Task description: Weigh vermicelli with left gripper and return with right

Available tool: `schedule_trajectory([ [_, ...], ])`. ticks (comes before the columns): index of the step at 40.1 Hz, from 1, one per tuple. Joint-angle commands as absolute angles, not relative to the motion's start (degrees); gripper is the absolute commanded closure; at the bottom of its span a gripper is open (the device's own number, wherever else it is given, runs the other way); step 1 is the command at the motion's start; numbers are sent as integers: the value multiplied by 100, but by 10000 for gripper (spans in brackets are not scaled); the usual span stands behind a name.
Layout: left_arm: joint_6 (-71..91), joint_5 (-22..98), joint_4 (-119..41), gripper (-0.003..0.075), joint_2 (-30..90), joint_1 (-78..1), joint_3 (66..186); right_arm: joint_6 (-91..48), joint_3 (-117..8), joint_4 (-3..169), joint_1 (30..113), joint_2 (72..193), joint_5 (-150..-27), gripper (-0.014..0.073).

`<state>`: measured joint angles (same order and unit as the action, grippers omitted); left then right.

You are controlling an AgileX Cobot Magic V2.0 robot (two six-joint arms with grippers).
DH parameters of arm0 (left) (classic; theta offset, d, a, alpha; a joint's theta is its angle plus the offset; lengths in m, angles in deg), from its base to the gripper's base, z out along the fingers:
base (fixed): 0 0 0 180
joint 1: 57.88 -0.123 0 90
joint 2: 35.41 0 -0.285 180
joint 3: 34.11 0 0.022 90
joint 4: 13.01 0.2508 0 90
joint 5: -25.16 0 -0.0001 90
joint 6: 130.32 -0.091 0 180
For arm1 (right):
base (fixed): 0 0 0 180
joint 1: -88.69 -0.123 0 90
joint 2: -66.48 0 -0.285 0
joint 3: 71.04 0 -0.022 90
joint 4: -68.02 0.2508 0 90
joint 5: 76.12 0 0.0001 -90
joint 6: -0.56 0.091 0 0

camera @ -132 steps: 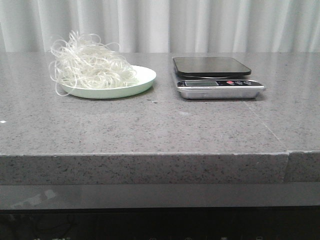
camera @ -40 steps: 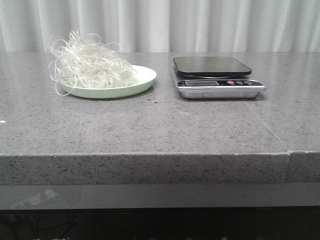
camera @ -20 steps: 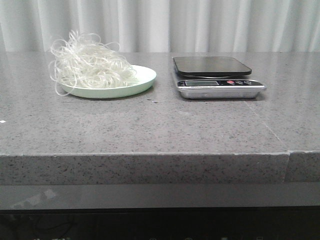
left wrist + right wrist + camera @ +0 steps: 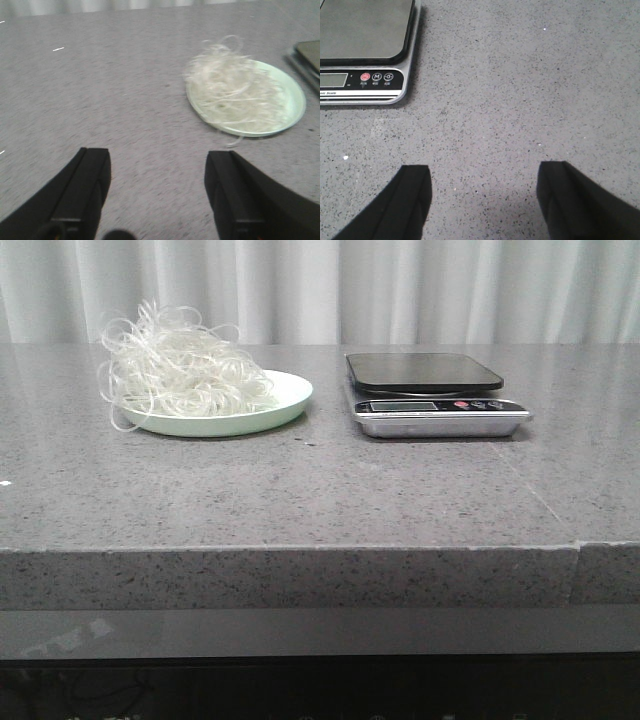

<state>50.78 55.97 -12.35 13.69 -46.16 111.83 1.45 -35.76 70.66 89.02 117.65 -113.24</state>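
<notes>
The vermicelli (image 4: 180, 370) is a fluffy nest of whitish curly strands piled on the left part of a pale green plate (image 4: 288, 400) at the table's back left. In the left wrist view the vermicelli (image 4: 230, 85) lies on the plate (image 4: 295, 100), ahead of my left gripper (image 4: 157, 162), which is open and holds nothing. A kitchen scale (image 4: 430, 390) with a dark platform stands right of the plate. My right gripper (image 4: 485, 177) is open over bare table beside the scale (image 4: 365, 50). Neither gripper shows in the front view.
The grey speckled stone table (image 4: 300, 490) has its front edge near the camera. A white curtain (image 4: 400, 290) hangs behind it. The scale's display and buttons (image 4: 376, 77) face the front.
In the front view nothing has visibly changed; plate, vermicelli and scale stay where they were.
</notes>
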Motion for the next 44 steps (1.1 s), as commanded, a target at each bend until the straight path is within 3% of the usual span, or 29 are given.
schedule_trajectory([
  [1, 5042, 5062, -1263, 220, 1873, -4223, 11668, 101, -3758, 7065, 8916, 11786, -11033, 30],
  [14, 5042, 5026, -1263, 214, 3902, -3647, 12967, 101, -3758, 7065, 8916, 11786, -11033, 30],
  [21, 5042, 5040, -1252, 122, 4984, -3658, 13733, 101, -3758, 7065, 8916, 11786, -11033, 30],
  [44, 5042, 5039, -1226, 121, 7155, -3658, 15175, 101, -3758, 7065, 8916, 11786, -11033, 30],
])
